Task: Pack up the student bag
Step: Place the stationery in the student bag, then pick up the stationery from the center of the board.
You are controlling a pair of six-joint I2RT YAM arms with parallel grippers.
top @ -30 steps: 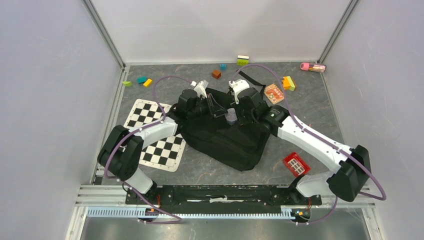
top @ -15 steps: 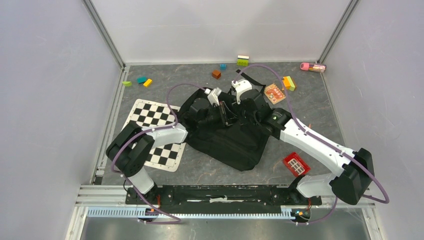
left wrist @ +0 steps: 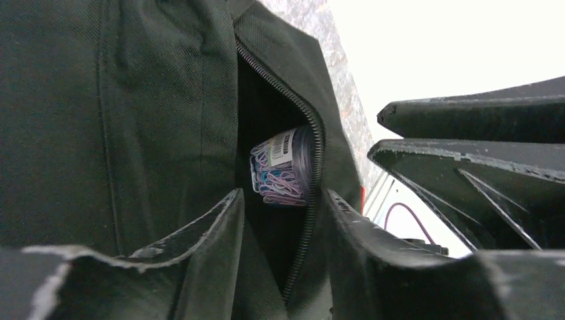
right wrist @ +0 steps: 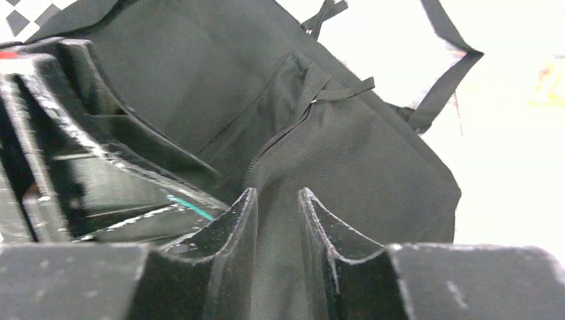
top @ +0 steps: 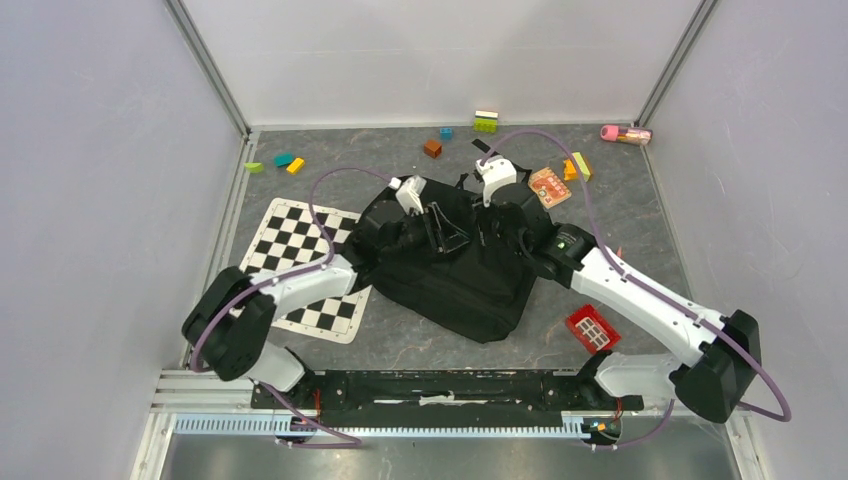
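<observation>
Top view: student bag (top: 465,285) lies mid-table. Left gripper (top: 437,226) and right gripper (top: 492,215) both over its far end, close together.

Left wrist: fingers (left wrist: 200,247) apart, straddling open zip pocket. Paper-clip tub (left wrist: 283,167) inside pocket, just beyond tips.

Right wrist: fingers (right wrist: 226,233) nearly together, bag fabric filling narrow gap. Pinched or not, cannot tell.

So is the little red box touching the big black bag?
Apart. The top external view shows a strip of bare grey table between the red box and the student bag.
</observation>
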